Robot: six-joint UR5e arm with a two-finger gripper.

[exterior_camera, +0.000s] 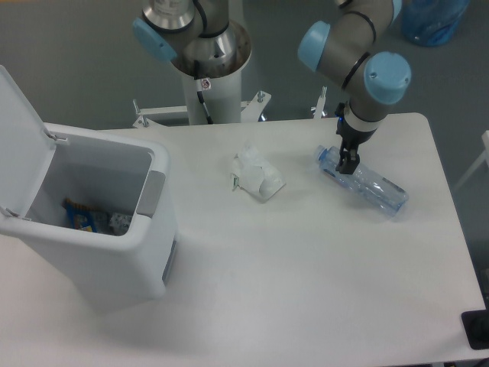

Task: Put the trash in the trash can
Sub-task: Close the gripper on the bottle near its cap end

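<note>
Trash lies in two pieces on a white surface (306,267), seen from one fixed camera looking down: one clear bluish plastic bottle (365,183) and one crumpled white plastic wrapper (257,174). One trash can (99,229), white and boxy, stands at the left of the surface with its flat lid (19,130) swung up and open and a grey tab (150,194) on its right rim. Inside the can, at the bottom, sit a few items: a blue and orange packet (79,215) and some small crumpled bits beside it, too small to make out. The wrapper rests near the middle of the surface, well apart from the can and from the bottle. The bottle lies on its side at the right of the surface, its long axis running diagonally from upper left to lower right, with the capped end at the upper left, toward the far edge. One robot arm reaches down from the top of the view, and its gripper (346,162) points down at the bottle's neck end, touching or just above it. Whether the gripper is grasping the bottle or spread apart cannot be told from this angle. Behind the surface stands the arm's white pedestal (208,84).
</note>
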